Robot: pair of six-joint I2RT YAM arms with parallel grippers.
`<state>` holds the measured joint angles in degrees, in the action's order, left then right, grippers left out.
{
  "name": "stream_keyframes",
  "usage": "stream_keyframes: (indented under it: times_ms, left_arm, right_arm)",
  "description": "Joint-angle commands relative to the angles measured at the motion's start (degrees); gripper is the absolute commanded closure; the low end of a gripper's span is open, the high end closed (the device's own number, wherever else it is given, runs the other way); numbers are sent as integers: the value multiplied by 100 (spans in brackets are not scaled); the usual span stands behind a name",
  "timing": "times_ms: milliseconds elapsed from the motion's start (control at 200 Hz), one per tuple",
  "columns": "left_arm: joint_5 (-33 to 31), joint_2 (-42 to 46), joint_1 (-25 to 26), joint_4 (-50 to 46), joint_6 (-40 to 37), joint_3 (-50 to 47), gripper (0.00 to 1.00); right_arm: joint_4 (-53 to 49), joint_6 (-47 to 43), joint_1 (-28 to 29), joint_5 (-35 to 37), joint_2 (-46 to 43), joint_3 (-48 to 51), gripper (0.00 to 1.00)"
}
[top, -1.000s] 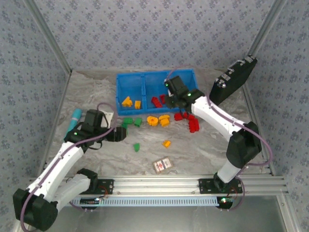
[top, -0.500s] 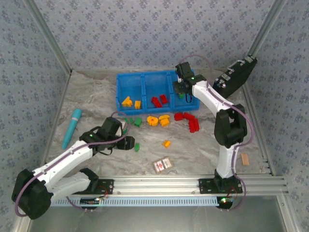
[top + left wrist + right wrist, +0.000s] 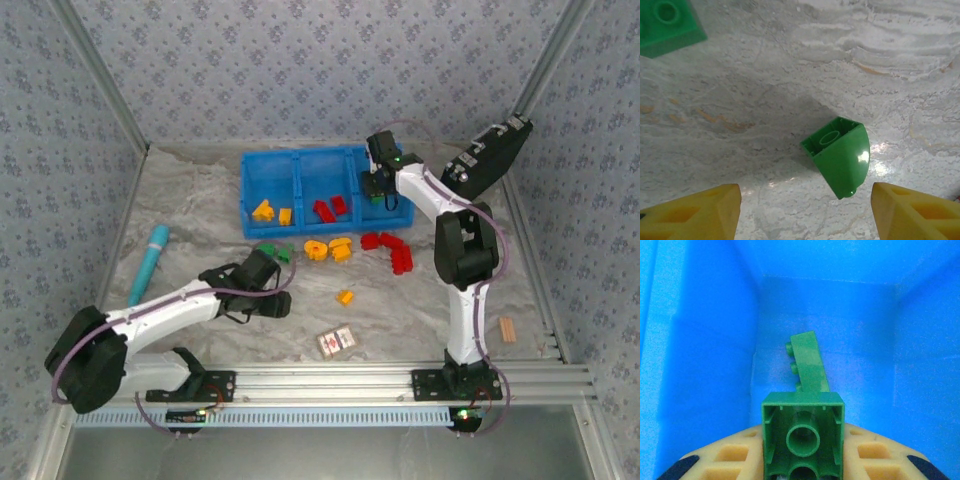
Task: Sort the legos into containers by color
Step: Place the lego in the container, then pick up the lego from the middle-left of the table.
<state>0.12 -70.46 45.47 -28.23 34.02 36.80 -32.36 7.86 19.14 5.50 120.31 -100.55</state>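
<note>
The blue container stands at the back, with yellow legos in its left compartment and red legos in the middle one. Over the right compartment, my right gripper is shut on a green lego, and another green lego lies on the blue floor below. My left gripper hangs open over a curved green lego that lies on its side between the yellow fingers, touching neither. Loose green, yellow and red legos lie in front of the bin.
A single yellow brick and a red-and-white card box lie near the middle front. A teal cylinder lies at the left and a black device leans at the back right. A second green brick lies beyond the left gripper.
My left arm has swung right and down over the lone green lego, its jaws narrowing. My right arm carried its green lego from the bin's middle to the right compartment.
</note>
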Motion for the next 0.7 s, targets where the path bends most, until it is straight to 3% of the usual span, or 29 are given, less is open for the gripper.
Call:
stream_keyframes:
  times_ms: [0, 520, 695]
  left_arm:
    - [-83, -209, 104, 186, 134, 330, 31]
    - [-193, -878, 225, 192, 392, 520, 35]
    - [-238, -945, 251, 239, 456, 461, 38]
  right_arm:
    - [-31, -80, -36, -120, 88, -155, 68]
    - [41, -167, -121, -311, 10, -56, 45]
    - [97, -196, -121, -295, -175, 74, 42]
